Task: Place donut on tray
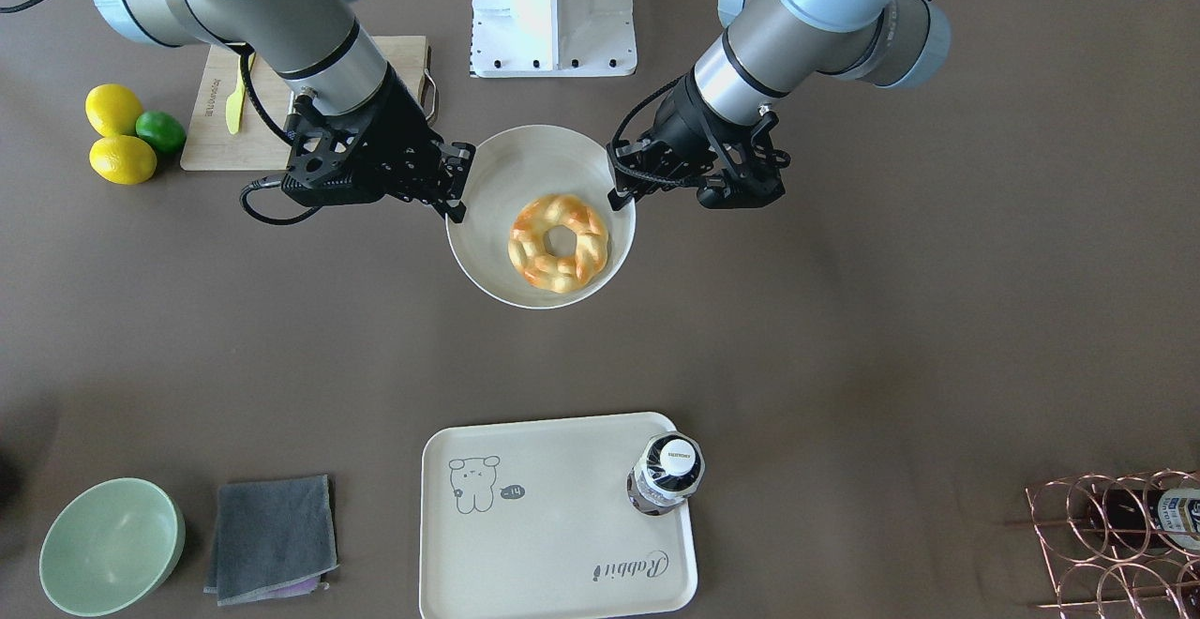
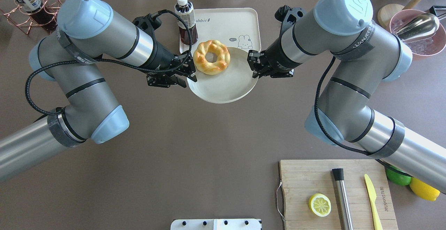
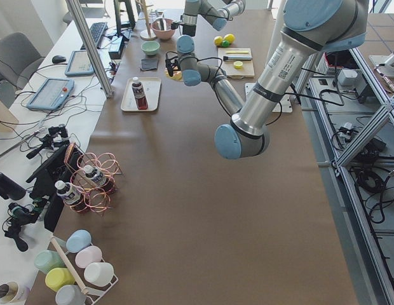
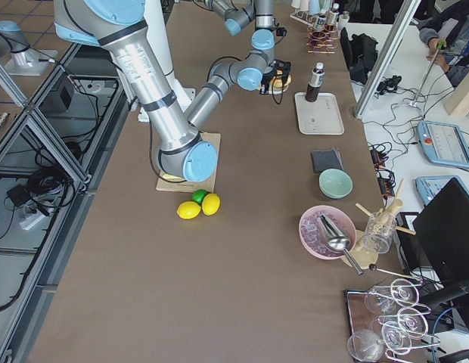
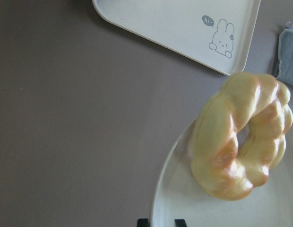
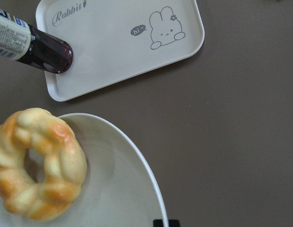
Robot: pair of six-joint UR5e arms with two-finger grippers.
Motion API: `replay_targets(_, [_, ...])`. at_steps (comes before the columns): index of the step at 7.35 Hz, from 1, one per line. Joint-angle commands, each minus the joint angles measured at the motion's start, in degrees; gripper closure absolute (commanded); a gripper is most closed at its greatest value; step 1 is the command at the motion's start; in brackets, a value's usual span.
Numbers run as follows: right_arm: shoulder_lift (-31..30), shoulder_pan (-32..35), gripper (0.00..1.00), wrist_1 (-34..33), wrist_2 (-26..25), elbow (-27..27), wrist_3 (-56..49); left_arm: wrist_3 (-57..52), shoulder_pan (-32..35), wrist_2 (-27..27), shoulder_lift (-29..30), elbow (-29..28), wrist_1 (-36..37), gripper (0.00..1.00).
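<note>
The donut (image 1: 559, 242), braided and golden with orange patches, lies in a white round bowl (image 1: 511, 169) against the rim on the tray's side. It also shows in the overhead view (image 2: 211, 56) and in both wrist views (image 5: 241, 137) (image 6: 38, 163). My left gripper (image 2: 188, 74) is opening at one side of the bowl's rim (image 2: 223, 87). My right gripper (image 2: 253, 64) is shut on the opposite side. The bowl is held above the table by the right one. The cream rabbit tray (image 1: 553, 525) lies beyond the bowl, apart from it.
A dark drink bottle (image 1: 667, 474) stands on one corner of the tray. A green bowl (image 1: 111, 544) and a grey cloth (image 1: 272, 536) lie beside the tray. A cutting board (image 2: 306, 177) with a lemon slice (image 2: 320, 204) lies near the robot. A copper rack (image 1: 1116, 544) stands far left.
</note>
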State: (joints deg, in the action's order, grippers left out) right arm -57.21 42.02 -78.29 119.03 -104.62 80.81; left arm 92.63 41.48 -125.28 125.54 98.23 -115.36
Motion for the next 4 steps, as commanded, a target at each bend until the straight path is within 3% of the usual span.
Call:
replay_targets(1, [-1.84,1.48,1.0,0.59,1.46,2.92,-0.13,0.18,0.71,0.82,-0.3,-0.06,0.49,0.03])
replay_targets(3, [-1.59,4.9,1.0,1.73,1.47,8.43,2.05,0.18,1.94,0.56,-0.74,0.03,0.58,0.03])
replay_targets(4, [-1.15,5.61,1.0,6.87,1.38,14.12,4.59,0.18,2.03,0.48,-1.35,0.38,0.58,0.03])
